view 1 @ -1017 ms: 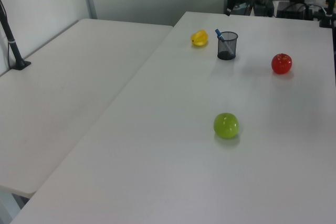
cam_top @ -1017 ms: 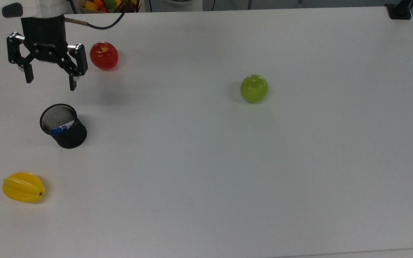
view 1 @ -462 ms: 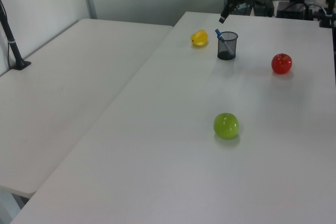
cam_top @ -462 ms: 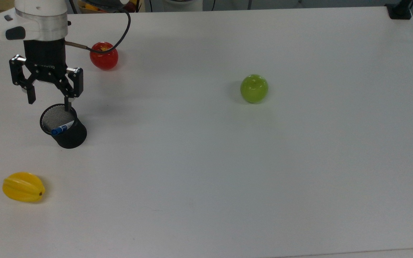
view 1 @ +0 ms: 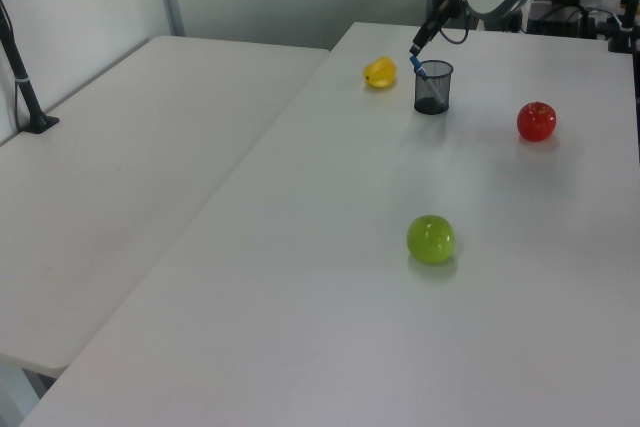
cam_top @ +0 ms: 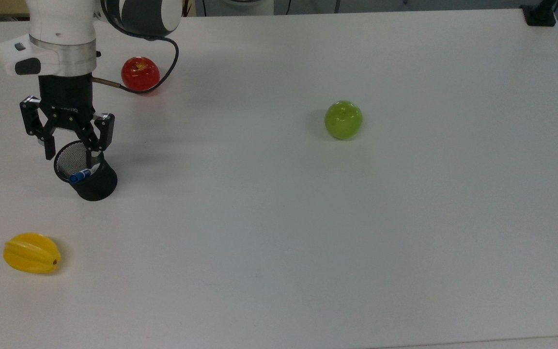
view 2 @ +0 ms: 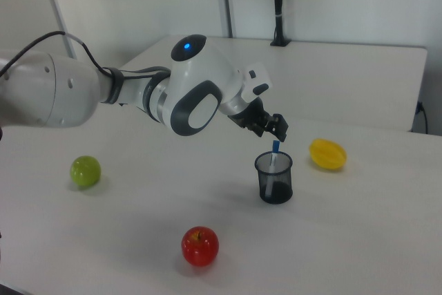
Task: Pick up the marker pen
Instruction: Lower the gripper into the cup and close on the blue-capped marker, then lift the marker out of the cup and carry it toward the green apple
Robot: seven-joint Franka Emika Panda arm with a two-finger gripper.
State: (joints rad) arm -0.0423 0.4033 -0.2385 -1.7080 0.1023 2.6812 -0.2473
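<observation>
top view: your end effector (cam_top: 70, 154) hangs with fingers spread over the black mesh cup (cam_top: 94, 183); one fingertip overlaps the cup's rim. the marker pen (cam_top: 83, 174) leans inside, blue cap up. red apple (cam_top: 140, 74), green apple (cam_top: 343, 119) and yellow fruit (cam_top: 31, 253) sit apart on the table (cam_top: 308, 242).
left view: you see the marker pen (view 1: 419, 68) poking out of the cup (view 1: 433, 87), the arm just above it.
right view: your end effector (view 2: 274, 128) sits right over the pen's (view 2: 274, 150) blue top.

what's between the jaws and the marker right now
Nothing visible. The marker leans in the black cup, blue cap above the rim, and the open gripper hangs just over it. The cup's rim is close beside the jaws.
</observation>
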